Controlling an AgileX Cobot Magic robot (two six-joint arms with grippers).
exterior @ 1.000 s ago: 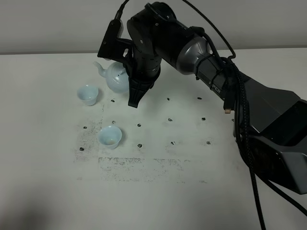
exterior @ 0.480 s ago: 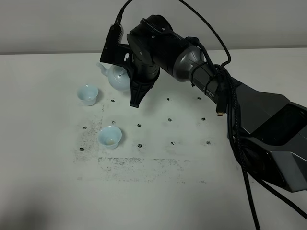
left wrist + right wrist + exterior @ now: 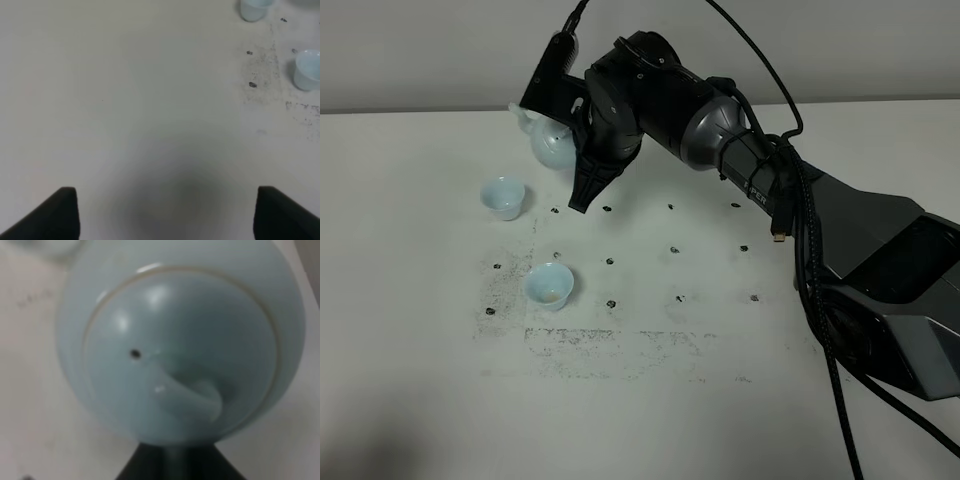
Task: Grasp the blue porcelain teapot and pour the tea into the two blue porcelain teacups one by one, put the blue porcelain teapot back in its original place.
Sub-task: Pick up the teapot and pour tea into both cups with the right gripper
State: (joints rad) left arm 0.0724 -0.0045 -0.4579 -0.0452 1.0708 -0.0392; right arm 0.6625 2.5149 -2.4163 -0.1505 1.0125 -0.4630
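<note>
- The right arm (image 3: 740, 140) reaches from the right of the overhead view across the middle to the upper left, above the white desk (image 3: 720, 400).
- The right tool (image 3: 578, 206) points down and to the left, its dark fingers drawn together into one narrow wedge.
- The blue porcelain teapot (image 3: 545, 148) sits in the upper left of the overhead view, tucked against the arm's head. Its thin spout (image 3: 518, 112) juts toward the left.
- From the right wrist camera, the teapot (image 3: 175, 340) fills almost the whole picture, with its domed lid (image 3: 150, 315), knob (image 3: 192, 397) and a small vent hole (image 3: 134, 353) in plain sight.
- The right tool's (image 3: 167, 465) closed tips meet the pot's edge there, clamped onto the pot. The handle itself is hidden.
- The farther teacup (image 3: 504, 197) stands upright just below and left of the teapot. The nearer teacup (image 3: 550, 284) stands upright lower down, left of centre, well apart from the first.
- I cannot tell whether either cup holds tea.
- Small dark marks (image 3: 675, 249) dot the desk in rows, with a smudged grey patch beside the nearer cup.
- The left tool (image 3: 167, 215) shows only in its own camera, its two dark fingertips (image 3: 62, 212) set wide apart over bare desk. Both cups (image 3: 309, 70) lie well away from it.
</note>
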